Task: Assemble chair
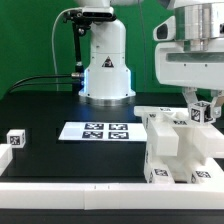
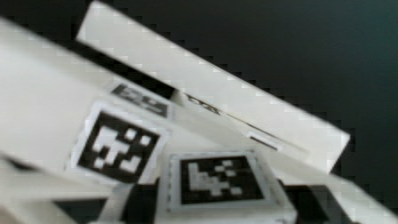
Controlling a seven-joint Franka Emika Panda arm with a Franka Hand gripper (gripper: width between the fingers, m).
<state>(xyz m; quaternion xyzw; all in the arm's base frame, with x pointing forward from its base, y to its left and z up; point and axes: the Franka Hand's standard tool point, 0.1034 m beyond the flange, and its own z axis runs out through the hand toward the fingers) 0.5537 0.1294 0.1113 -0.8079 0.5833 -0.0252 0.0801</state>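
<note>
Gripping tool: we see it part-closed on a white blocky plastic tagged chair piece.
Beside: other white chair parts.

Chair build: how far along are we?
Done: several white pieces stand joined as a partial chair at the exterior view's right. In hand: the gripper is closed on a tagged piece atop it; seated or not, can't tell. Left: at least the small cube lying loose at the exterior view's left.
</note>
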